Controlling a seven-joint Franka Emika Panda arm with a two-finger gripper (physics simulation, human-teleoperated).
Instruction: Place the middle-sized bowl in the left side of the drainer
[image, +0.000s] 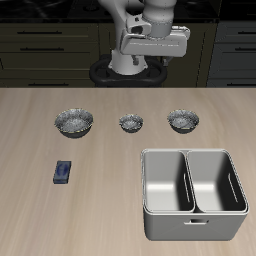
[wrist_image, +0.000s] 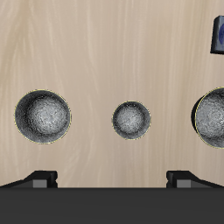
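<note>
A light wooden table (image: 100, 200) is seen before dark cabinets. The gripper (wrist_image: 112, 178) is held high above the row of bowls, opened wide and holding nothing. The middle-sized bowl (image: 183, 121) is standing at the row's end, behind the drainer (image: 193, 214), apart from it.

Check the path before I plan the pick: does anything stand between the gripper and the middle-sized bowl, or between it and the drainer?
Nothing visible does. The open gripper hangs above the table, the middle-sized bowl is uncovered, and only bare tabletop separates it from the drainer.
</note>
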